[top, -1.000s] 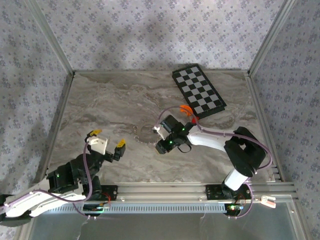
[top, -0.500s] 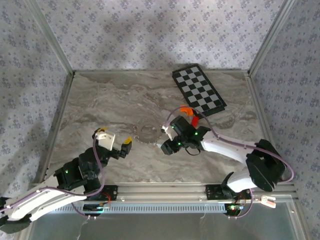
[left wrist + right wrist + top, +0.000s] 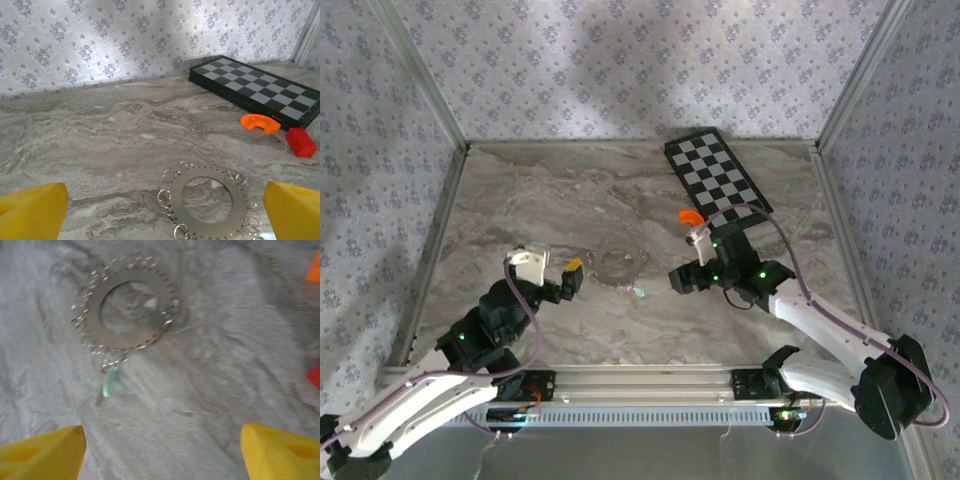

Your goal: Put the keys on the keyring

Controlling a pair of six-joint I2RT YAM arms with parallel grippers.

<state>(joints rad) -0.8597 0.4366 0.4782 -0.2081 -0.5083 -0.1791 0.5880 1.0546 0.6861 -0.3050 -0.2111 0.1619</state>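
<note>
The key (image 3: 109,382), a tiny pale teal oblong, lies flat on the marbled surface (image 3: 520,200) at the near edge of the keyring (image 3: 130,310). Its upper end meets a short string of small wire loops hanging off that ring. The right wrist view is too blurred to tell whether it is threaded on or only touching. From above, the key (image 3: 640,292) sits just right of and below the keyring (image 3: 618,262), near the middle of the surface.

The keyring is a flat silvery ring pierced with holes all round its rim, with little wire loops clipped along the outer edge (image 3: 210,202).

The right claw (image 3: 160,432) hangs just short of the key with its yellow pads (image 3: 40,452) spread wide and nothing between them. From above, the right claw (image 3: 683,260) is to the right of the key and apart from it.

The left claw (image 3: 165,200) faces the keyring from the other side, its pads (image 3: 292,210) also wide apart and empty. It stands near the ring's left side (image 3: 552,268).

Beyond the ring lie an orange curved piece (image 3: 260,123) and a red block (image 3: 301,142), close together. Behind them is a black-and-white chessboard (image 3: 260,90), near the patterned back wall.
</note>
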